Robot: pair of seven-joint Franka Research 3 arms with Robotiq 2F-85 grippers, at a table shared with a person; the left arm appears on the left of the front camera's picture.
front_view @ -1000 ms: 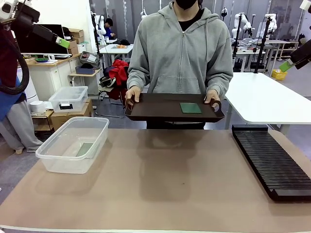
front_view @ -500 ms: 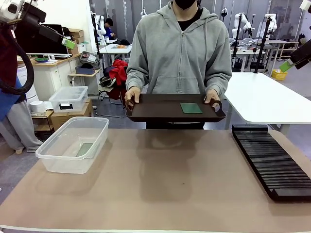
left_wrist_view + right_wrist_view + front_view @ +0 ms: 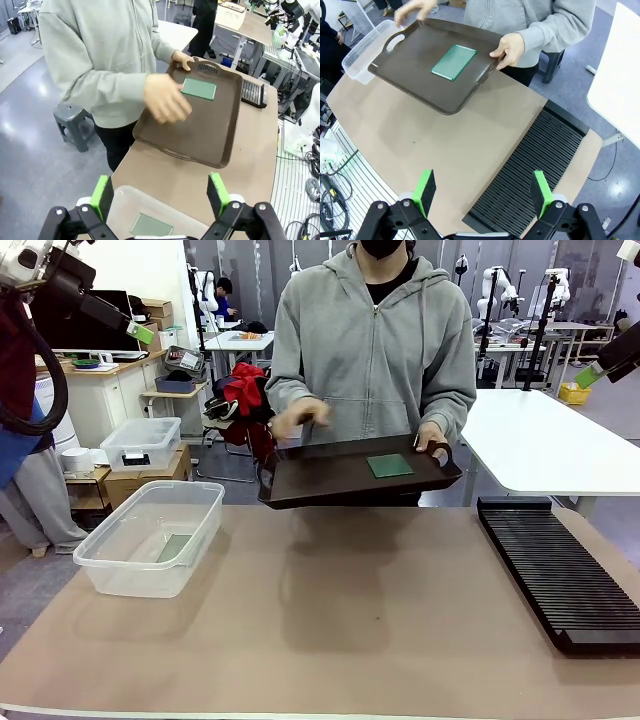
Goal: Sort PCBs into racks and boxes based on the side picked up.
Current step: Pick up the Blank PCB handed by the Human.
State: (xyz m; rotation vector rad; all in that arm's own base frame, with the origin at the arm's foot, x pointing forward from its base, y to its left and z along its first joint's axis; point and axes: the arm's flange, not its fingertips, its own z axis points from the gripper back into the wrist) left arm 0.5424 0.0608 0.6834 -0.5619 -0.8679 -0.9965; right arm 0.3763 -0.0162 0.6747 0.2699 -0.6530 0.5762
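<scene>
My left gripper point(image 3: 159, 186) and right gripper point(image 3: 483, 185) hang high, both spread and holding nothing. The PCB point(image 3: 390, 466) lies on the person's tilted tray point(image 3: 320, 485), far middle, right of centre, long side front-back; I judge my right arm nearer

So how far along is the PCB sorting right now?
Done: one PCB lies in the clear box. In hand: the person holds up the tray with a second PCB on it, one hand off the handle. The left gripper and right gripper are open, holding nothing. Left: picking that board; the rack looks unfilled.
</scene>
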